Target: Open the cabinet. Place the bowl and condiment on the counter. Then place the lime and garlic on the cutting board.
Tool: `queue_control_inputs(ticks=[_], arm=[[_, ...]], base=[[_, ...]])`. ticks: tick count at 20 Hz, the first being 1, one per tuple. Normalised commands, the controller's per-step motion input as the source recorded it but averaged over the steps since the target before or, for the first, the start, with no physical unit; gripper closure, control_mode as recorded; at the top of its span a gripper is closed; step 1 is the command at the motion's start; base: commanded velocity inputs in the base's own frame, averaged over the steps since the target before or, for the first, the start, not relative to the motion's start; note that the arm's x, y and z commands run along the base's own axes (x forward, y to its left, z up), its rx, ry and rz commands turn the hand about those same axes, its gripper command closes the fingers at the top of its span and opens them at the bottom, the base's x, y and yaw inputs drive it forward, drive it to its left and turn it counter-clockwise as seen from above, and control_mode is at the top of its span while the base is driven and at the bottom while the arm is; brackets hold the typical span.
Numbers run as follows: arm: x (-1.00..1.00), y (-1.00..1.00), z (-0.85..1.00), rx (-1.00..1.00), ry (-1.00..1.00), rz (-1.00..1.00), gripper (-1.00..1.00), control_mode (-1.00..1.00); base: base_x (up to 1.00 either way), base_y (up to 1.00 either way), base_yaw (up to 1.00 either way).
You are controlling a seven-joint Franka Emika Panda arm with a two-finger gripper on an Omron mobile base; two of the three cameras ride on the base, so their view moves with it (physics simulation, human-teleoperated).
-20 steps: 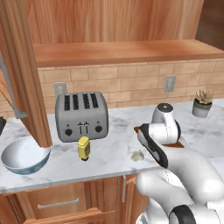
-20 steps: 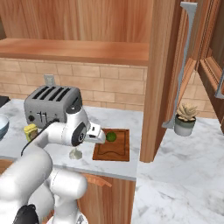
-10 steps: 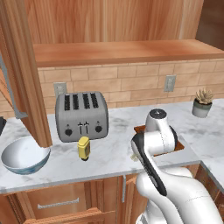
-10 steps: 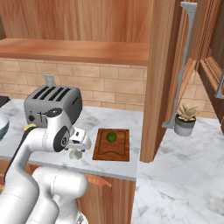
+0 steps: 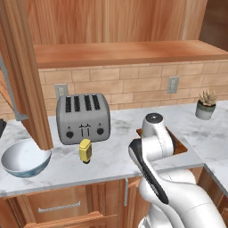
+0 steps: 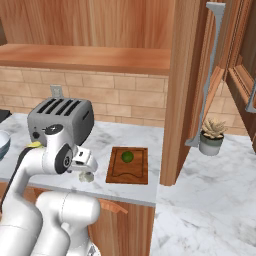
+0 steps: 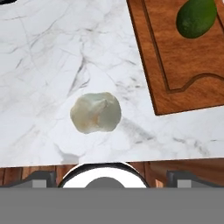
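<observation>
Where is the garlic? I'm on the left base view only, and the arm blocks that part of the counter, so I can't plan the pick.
Observer: The garlic lies on the counter, beside the cutting board near one corner, not touching it.
Operator: Is the lime on the board?
Observer: Yes, the lime sits on the board, inside the groove.
Operator: And the hand?
Observer: The hand hangs right above the garlic, open, holding nothing.
</observation>
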Motion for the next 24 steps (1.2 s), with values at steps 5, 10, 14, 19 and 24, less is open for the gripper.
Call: queue_control_inputs(ticks=[5,10,14,19,24], arm=[[0.11,0.02,-0.31,0.00,0.00,0.00,-1.00,-1.00],[0.22,0.00,-0.41,0.00,0.00,0.00,-1.00,-1.00],[0.18,0.00,-0.53,0.00,0.00,0.00,-1.00,-1.00],[0.00,-0.17,-0.53,0.02,0.00,0.00,-1.00,-1.00],[0.00,-0.21,-0.51,0.01,0.00,0.00,-1.00,-1.00]], base=[[0.00,0.00,0.00],[0.00,0.00,0.00],[0.00,0.00,0.00],[0.00,0.00,0.00],[0.00,0.00,0.00]])
